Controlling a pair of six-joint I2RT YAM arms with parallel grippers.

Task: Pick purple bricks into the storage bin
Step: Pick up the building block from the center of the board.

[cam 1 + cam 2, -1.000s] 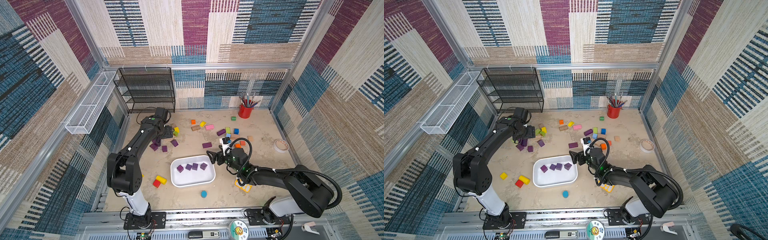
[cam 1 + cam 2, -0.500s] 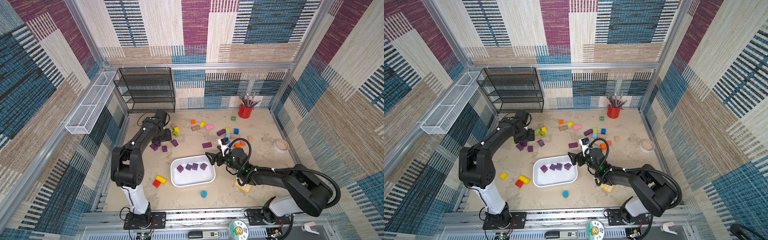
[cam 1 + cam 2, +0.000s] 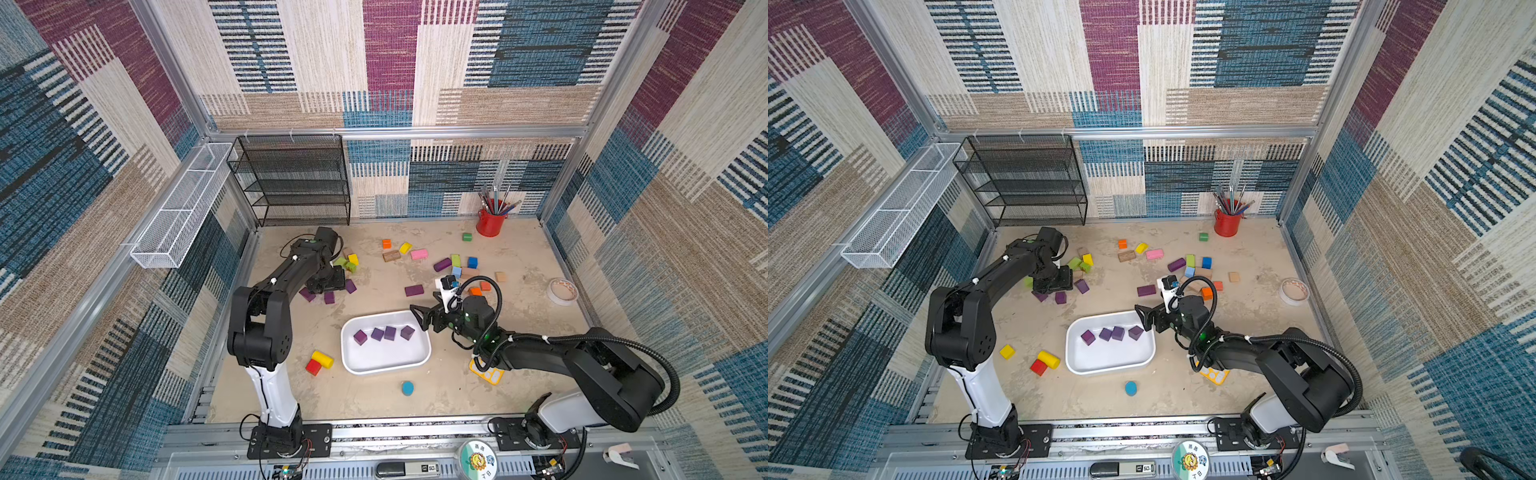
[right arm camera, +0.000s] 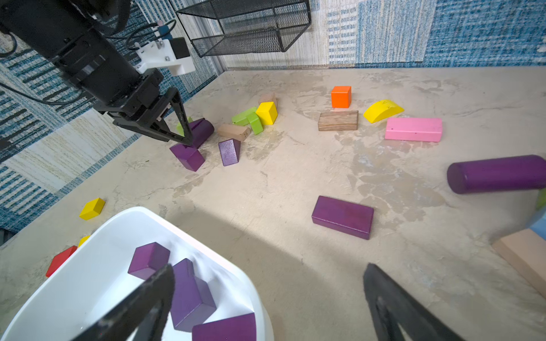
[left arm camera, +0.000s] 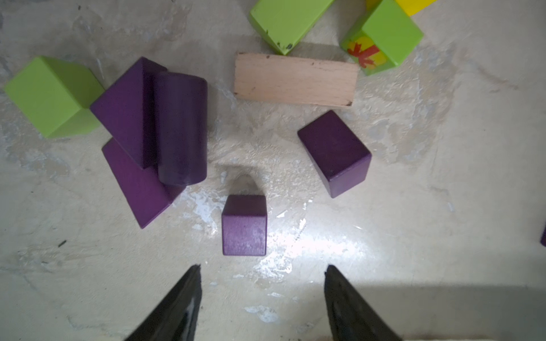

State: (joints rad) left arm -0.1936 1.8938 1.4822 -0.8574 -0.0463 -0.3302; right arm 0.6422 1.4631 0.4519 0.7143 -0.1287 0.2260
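The white storage bin [image 3: 386, 369] [image 3: 1108, 369] sits mid-table with several purple bricks [image 3: 390, 332] [image 4: 189, 292] inside. More purple bricks lie loose: a cluster [image 3: 329, 297] by my left gripper [image 3: 328, 283], a flat bar [image 3: 414, 290] [image 4: 342, 217] and a cylinder [image 3: 442, 264] [image 4: 496, 173]. In the left wrist view my left gripper [image 5: 261, 267] is open and empty, with a small purple cube [image 5: 244, 227] just ahead of its tips and a wedge-and-cylinder pile [image 5: 153, 124] beyond. My right gripper [image 3: 419, 318] [image 4: 267, 265] hangs wide open and empty over the bin's corner [image 4: 177, 224].
Green [image 5: 53, 97], yellow [image 4: 266, 112], pink [image 3: 419, 254], orange and wood blocks lie across the back of the table. A black mesh rack [image 3: 291, 183] stands at the back left, a red pencil cup [image 3: 490, 222] at the back right, a tape roll [image 3: 562, 291] at the right. A yellow cylinder [image 3: 323, 359] and blue disc [image 3: 407, 387] lie in front.
My left gripper has come forward and down onto the purple cluster, and its jaws have narrowed. The right arm has stayed in place, open.
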